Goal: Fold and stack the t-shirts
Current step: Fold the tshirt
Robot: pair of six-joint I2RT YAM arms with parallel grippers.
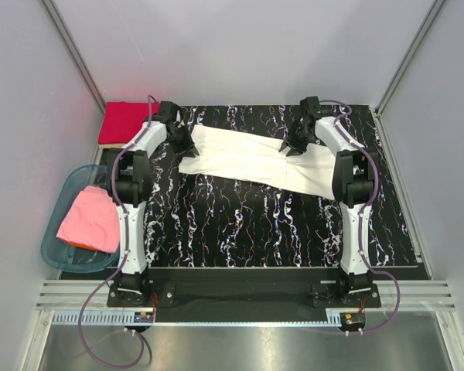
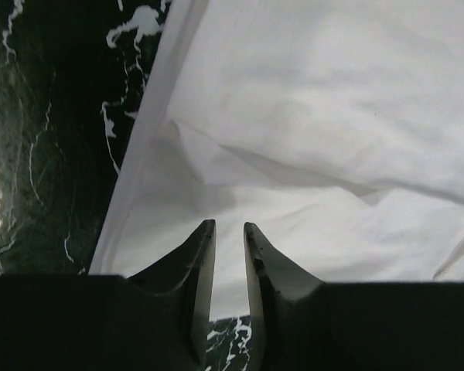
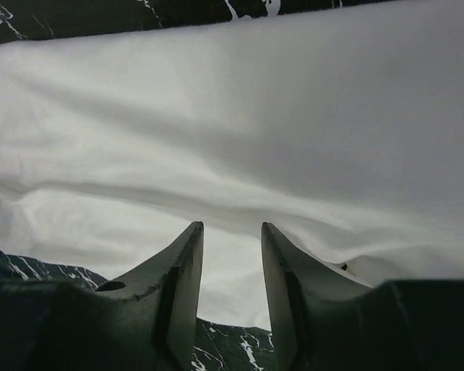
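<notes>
A white t-shirt (image 1: 255,158) lies spread on the worktop (image 1: 240,224), its left end under the left hand, its far edge under the right; left hand (image 1: 187,144) narrowly apart, right hand (image 1: 291,147) wider, neither clamping cloth.

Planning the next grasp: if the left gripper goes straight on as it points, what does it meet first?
The white t-shirt, whose cloth lies right ahead of the left gripper; depth is unclear.

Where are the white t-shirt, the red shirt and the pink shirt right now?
white t-shirt (image 1: 240,158), top external view, middle of the spread cloth.
red shirt (image 1: 122,122), top external view, centre of the folded cloth.
pink shirt (image 1: 89,220), top external view, middle of the crumpled cloth.
</notes>
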